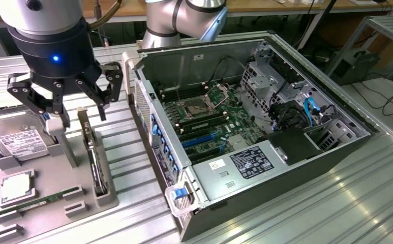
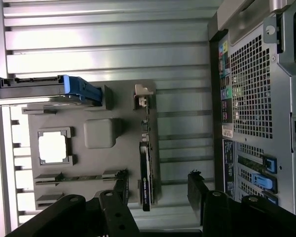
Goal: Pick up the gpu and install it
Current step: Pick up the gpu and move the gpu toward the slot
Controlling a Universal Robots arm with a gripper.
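The gpu (image 1: 93, 157) stands on edge in the grey tray (image 1: 50, 180) on the worktop (image 1: 332, 213), to the exterior view's left of the open computer case (image 1: 298, 193). The claw (image 1: 74, 109) hangs just above it, spread wide and empty. Nothing is lifted yet; both pickup and installation are left.

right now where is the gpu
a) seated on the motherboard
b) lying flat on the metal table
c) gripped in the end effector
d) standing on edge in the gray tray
d: the gpu stands on edge in a slot of the gray tray, while the open end effector above it holds nothing.
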